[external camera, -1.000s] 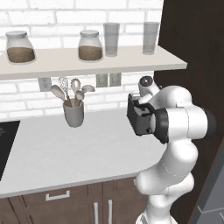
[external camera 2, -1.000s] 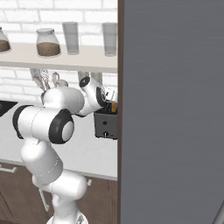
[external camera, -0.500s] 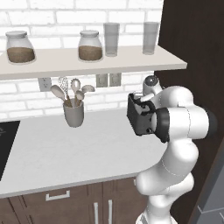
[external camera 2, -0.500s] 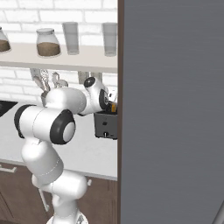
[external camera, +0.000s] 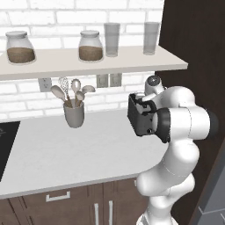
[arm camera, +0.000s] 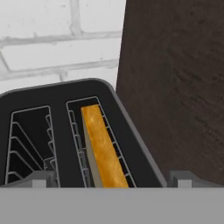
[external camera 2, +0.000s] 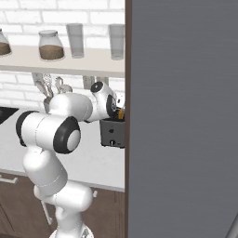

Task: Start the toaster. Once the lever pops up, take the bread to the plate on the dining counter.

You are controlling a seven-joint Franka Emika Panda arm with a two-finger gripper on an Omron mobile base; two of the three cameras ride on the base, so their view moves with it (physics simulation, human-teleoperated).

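The dark toaster stands at the right end of the white worktop, tight against a dark wood wall. My arm hides part of it. From the hand view I look down on the toaster with its two top slots. The golden bread stands on edge in the right slot, and the left slot is empty. The bread also pokes out beside my hand. My gripper hovers just over the toaster top, open, with its fingertips wide apart on either side of the bread slot. The plate and the dining counter are out of view.
A grey cup of utensils stands at the back of the worktop. Above it, a shelf holds jars and glasses. A dark cooktop lies at the left edge. A tall grey panel blocks the right side.
My hand has crept a little further toward the toaster and slightly lower. The jaws have stayed open and the bread has not moved.
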